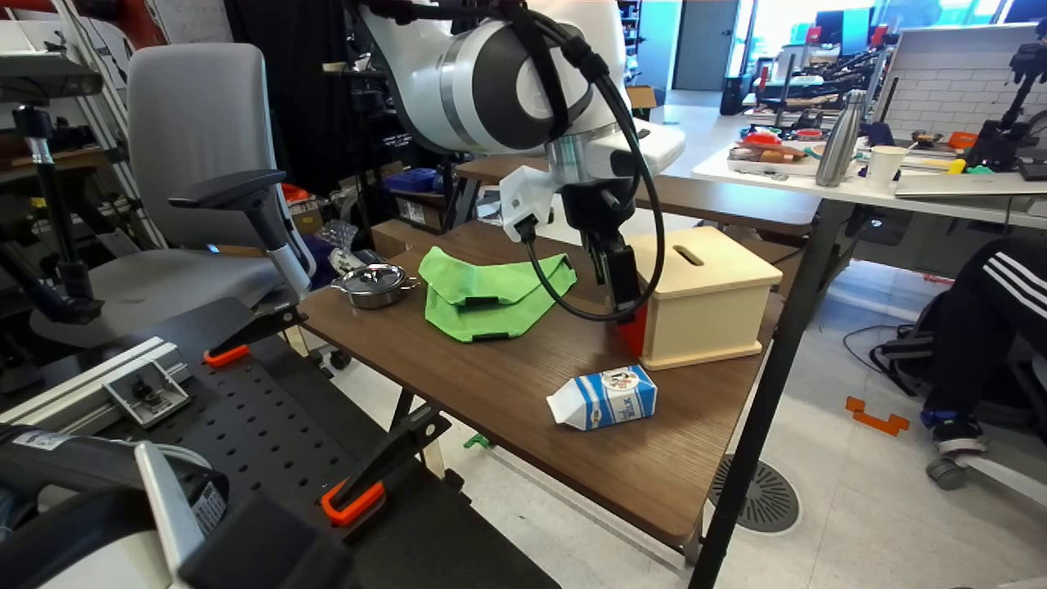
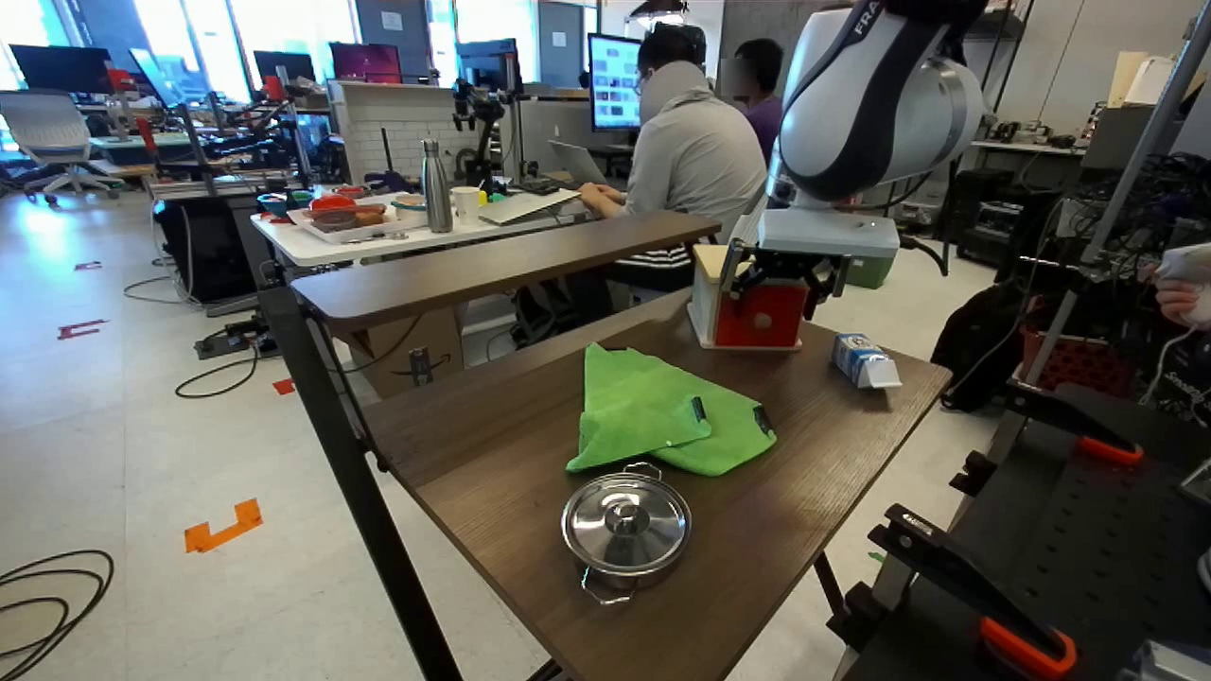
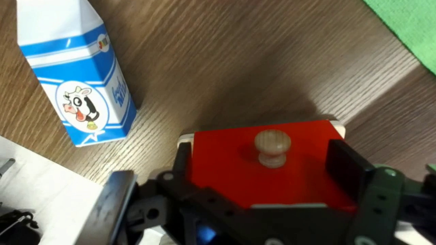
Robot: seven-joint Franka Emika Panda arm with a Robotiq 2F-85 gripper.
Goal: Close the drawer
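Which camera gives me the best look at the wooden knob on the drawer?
The wrist view: the knob is large and unobstructed there. In an exterior view it's a small pale spot on the red front; in an exterior view showing just a strip of the drawer, I can't make it out.

Both exterior views overlook table (image 1: pixel 556 352); wrist close, seemingly downward.
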